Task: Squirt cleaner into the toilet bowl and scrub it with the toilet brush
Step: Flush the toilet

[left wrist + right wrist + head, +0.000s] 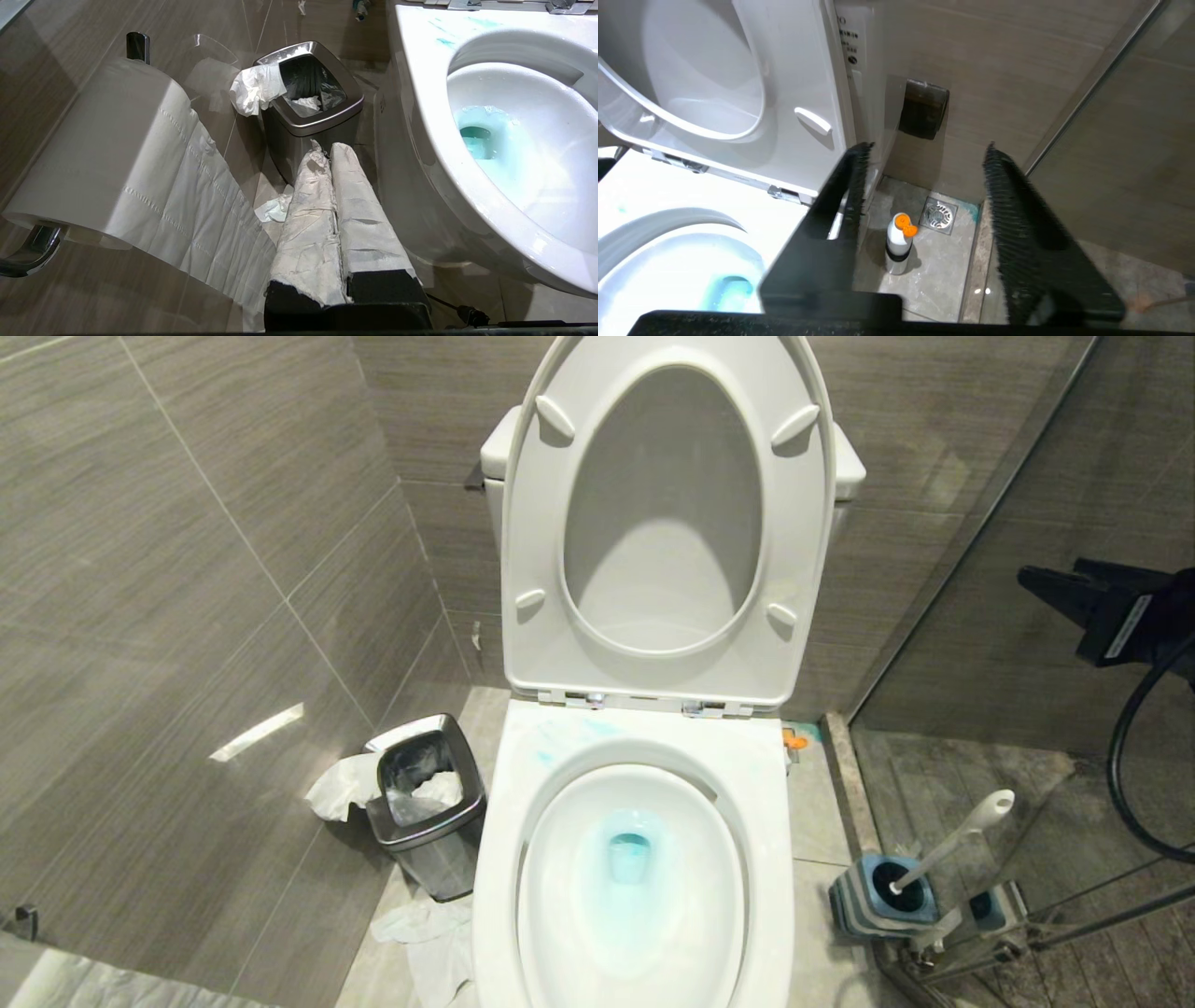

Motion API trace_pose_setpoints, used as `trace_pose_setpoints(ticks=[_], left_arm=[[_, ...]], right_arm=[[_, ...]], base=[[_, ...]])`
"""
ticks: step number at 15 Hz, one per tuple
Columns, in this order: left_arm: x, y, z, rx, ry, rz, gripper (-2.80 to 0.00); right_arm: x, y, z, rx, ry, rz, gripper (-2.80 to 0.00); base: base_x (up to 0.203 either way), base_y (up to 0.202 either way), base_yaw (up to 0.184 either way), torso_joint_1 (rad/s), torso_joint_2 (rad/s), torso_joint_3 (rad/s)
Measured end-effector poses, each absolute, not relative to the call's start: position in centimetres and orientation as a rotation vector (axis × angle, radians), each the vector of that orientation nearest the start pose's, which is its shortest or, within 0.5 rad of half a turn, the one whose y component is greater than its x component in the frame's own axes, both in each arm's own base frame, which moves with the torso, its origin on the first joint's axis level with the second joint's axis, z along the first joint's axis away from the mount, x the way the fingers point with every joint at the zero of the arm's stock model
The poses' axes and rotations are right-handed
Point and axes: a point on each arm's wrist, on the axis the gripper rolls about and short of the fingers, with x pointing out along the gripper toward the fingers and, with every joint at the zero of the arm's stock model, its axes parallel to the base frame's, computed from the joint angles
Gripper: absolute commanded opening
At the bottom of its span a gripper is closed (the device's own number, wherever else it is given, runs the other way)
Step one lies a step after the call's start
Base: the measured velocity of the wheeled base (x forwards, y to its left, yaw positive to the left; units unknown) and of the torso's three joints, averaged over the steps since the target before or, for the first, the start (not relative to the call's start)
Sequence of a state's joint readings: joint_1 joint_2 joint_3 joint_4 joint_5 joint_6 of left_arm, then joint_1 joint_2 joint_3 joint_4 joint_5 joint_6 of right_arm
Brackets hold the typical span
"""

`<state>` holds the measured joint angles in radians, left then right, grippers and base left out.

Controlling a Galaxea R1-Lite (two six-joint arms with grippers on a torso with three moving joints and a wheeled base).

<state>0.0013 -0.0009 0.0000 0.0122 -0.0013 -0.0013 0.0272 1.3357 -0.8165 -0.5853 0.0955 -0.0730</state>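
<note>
cleaner step: looks done; blue liquid pools at the drain of the toilet bowl (635, 887) and runs pale blue down its inner wall, with faint blue smears on the ceramic deck behind the rim
cleaner: the bottle (899, 242) stands upright on the floor, lower centre of the right wrist view, orange cap on top, between the toilet's side and the floor drain (939, 214); nothing touches it
scrub step: judged not yet begun; the toilet brush (952, 840) sits head-down in its holder (882, 896) at the lower right of the head view, handle leaning up and to the right, untouched
seat and lid: both raised against the tank, bowl fully exposed
right tool (924, 186): fingers (1013, 205) well apart with nothing between them, holding and touching nothing; it hangs in the air above the floor beside the toilet; in the head view it shows at the right edge, well above the brush
left tool (329, 154): paper-wrapped fingers (308, 205) pressed together, empty, parked low beside the waste bin (308, 116) and the paper roll (93, 144)
what is left: take the brush handle, lift the brush from the holder, scrub the bowl
</note>
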Motion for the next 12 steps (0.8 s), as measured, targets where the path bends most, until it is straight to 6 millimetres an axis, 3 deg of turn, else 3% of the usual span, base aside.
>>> trace_pose_setpoints(ticks=[5, 12], left_arm=[[-2.3, 0.0, 7.4, -0.001, 0.011, -0.001, -2.80], [-2.3, 0.0, 7.4, -0.001, 0.011, -0.001, -2.80]], right_arm=[[18.5, 0.7, 28.0, -0.075, -0.113, 0.117, -2.80], [9.9, 0.5, 26.5, -0.071, -0.162, 0.109, -2.80]], base=[[0.000, 0.000, 0.000, 0.000, 0.00, 0.000], [0.000, 0.000, 0.000, 0.000, 0.00, 0.000]])
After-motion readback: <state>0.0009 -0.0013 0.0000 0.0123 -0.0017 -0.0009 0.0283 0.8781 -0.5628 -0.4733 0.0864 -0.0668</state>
